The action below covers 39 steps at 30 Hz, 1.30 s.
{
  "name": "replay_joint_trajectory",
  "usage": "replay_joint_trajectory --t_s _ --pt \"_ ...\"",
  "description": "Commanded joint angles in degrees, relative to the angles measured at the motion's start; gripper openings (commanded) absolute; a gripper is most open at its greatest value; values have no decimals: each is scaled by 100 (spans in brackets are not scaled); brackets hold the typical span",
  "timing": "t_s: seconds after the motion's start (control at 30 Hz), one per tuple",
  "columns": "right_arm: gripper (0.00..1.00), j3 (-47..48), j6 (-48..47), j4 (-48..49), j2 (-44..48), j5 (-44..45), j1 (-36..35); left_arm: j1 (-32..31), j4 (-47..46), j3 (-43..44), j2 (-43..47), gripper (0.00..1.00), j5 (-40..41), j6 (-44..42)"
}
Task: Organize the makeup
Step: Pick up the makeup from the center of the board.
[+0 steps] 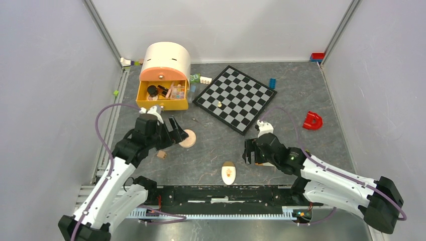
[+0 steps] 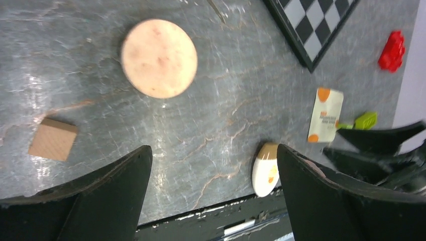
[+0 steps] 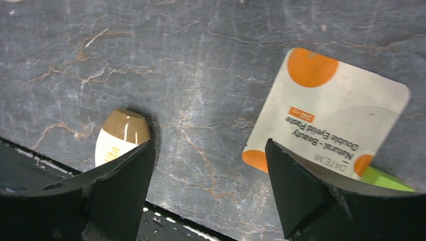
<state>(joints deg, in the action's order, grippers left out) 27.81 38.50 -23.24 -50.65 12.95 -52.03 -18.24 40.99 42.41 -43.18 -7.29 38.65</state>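
A round peach compact [image 1: 188, 138] [image 2: 158, 58] lies on the grey table just right of my left gripper [image 1: 176, 134] [image 2: 214, 153], which hovers open and empty. A cream oval [image 1: 228, 173] [image 2: 266, 169] [image 3: 122, 135] lies near the table's front edge. The white-orange sachet [image 3: 326, 110] [image 2: 326, 115] lies flat under my right gripper [image 1: 252, 152] [image 3: 210, 148]. That gripper is open, with one finger over bare table and the other over the sachet's corner. More makeup, including a palette [image 1: 177, 92], fills the open yellow drawer [image 1: 162, 104].
The drawer belongs to a peach domed box [image 1: 166, 60] at the back left. A chessboard [image 1: 236, 98] lies at the centre back. A small brown cube [image 1: 161, 155] [image 2: 53, 139] sits near the left arm, a green brick [image 3: 387, 179] beside the sachet, and a red piece [image 1: 312, 121] at the right.
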Motion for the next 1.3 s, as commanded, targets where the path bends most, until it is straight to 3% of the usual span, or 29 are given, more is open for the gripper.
replay_joint_trajectory --t_s 0.0,0.2,0.57,0.9,1.27 --pt "88 490 285 -756 -140 737 -15 -888 -83 -64 124 99 662 281" --pt "89 593 231 -1214 -260 1038 251 -1669 -159 30 -140 99 1055 378" --pt "91 772 -814 -1295 -598 624 1784 -1700 -193 122 -91 100 755 -341" --pt "92 474 -1017 -1186 -321 57 3169 -1702 -177 149 -136 100 755 -663" --pt "91 -160 -837 -1095 -17 -832 3375 -1700 -287 118 -233 100 755 -709"
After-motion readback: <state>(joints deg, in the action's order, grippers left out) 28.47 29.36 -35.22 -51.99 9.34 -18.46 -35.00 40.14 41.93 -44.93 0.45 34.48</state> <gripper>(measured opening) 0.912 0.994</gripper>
